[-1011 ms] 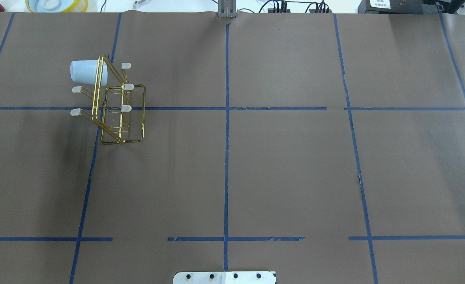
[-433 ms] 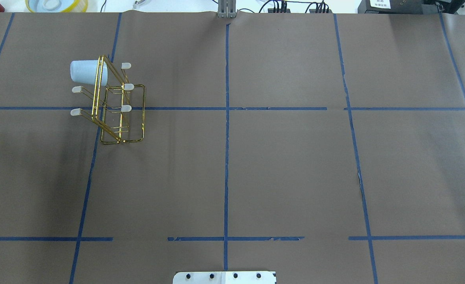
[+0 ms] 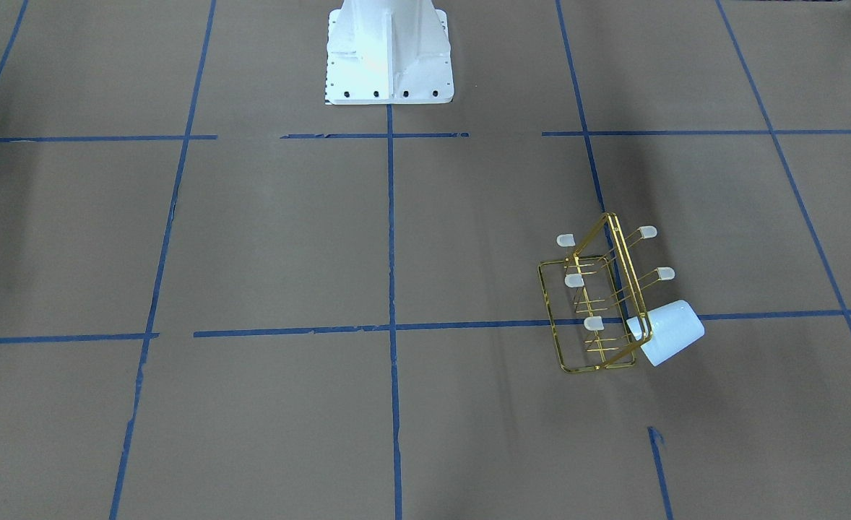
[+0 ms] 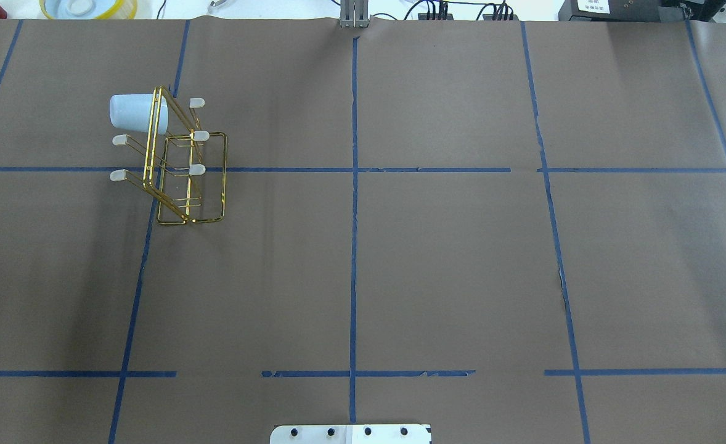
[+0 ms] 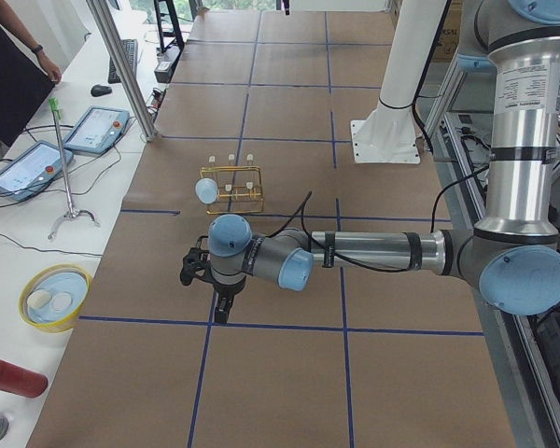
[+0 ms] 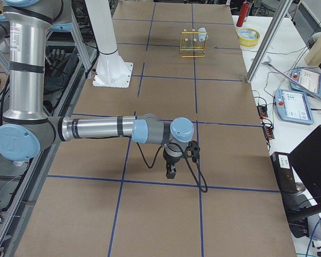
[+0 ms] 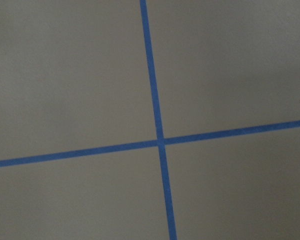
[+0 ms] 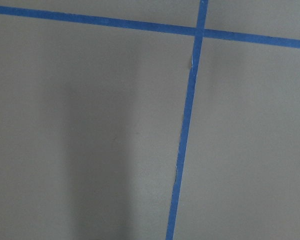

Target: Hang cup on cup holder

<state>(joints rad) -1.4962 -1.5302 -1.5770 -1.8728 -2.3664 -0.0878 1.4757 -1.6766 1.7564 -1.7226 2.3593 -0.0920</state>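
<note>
The pale blue-white cup (image 4: pixel 132 113) hangs tilted on an outer prong of the gold wire cup holder (image 4: pixel 191 179), at the far left of the table. Both also show in the front view, the cup (image 3: pixel 675 332) on the holder (image 3: pixel 590 321), and from the left end, the cup (image 5: pixel 206 190) on the holder (image 5: pixel 233 184). My left gripper (image 5: pixel 221 310) hangs over the table well short of the holder. My right gripper (image 6: pixel 171 171) hangs over the other end. Both show only in side views, so I cannot tell whether they are open or shut. The wrist views show only paper and blue tape.
The white robot base (image 3: pixel 388 58) stands at the table's near edge. Off the paper along the far side lie a yellow-rimmed dish (image 5: pixel 54 297), a red cylinder (image 5: pixel 9 375) and teach pendants (image 5: pixel 28 163). An operator (image 5: pixel 9 65) stands there, toward the right end.
The cup and the holder have not moved. A faint shadow on the left part of the table has spread and faded.
</note>
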